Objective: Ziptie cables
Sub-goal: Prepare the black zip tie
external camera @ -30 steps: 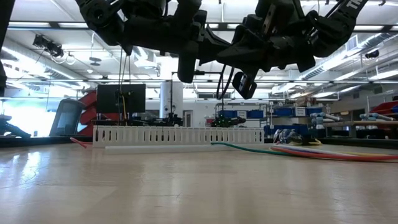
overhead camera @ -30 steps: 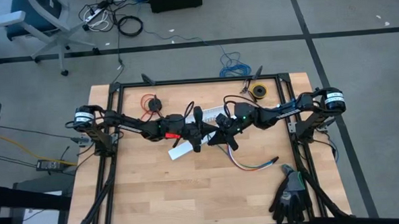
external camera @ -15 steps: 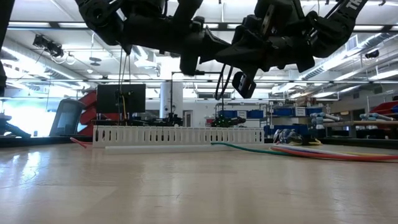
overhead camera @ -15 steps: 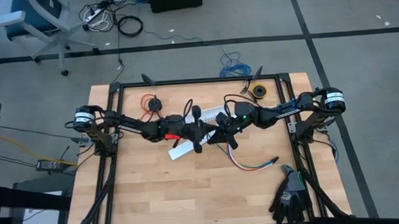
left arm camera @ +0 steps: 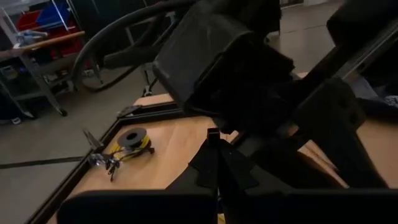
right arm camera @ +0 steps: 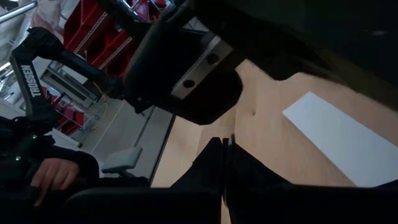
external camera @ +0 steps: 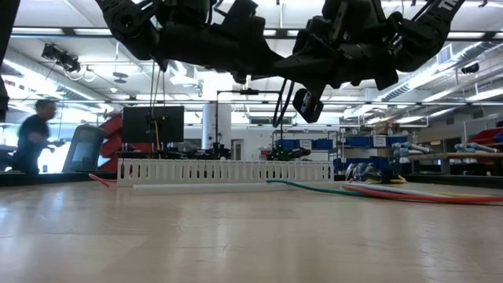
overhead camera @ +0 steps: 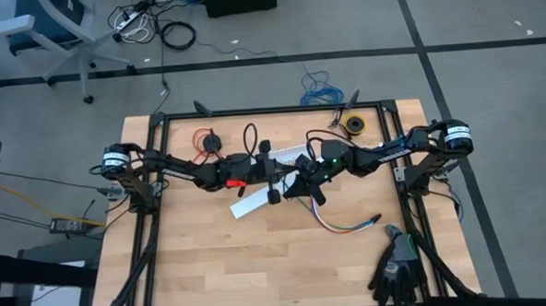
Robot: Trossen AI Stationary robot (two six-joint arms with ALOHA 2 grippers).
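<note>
We hold both arms out over the middle of the table [overhead camera: 194, 258], raised well above the wood, as the low view shows. Our left gripper [overhead camera: 273, 192] sits just beside our right gripper [overhead camera: 310, 190], the two nearly meeting above the white strip [overhead camera: 249, 207]. In each wrist view the dark fingers [left arm camera: 213, 163] are pressed together with nothing between them, and the right arm's fingers [right arm camera: 225, 163] are likewise together and empty. The cables [overhead camera: 343, 226] lie on the wood toward the right front, well apart from both grippers, curving from beneath the right arm out toward the black gloves [overhead camera: 396, 267]. The ziptie we cannot make out in any view. The white channel [external camera: 224, 171] stands across the middle of the table. A red wire spool [overhead camera: 205, 139] and a yellow tape roll [overhead camera: 352, 125] sit near the back edge. A person [external camera: 33, 141] shows in the room beyond.
</note>
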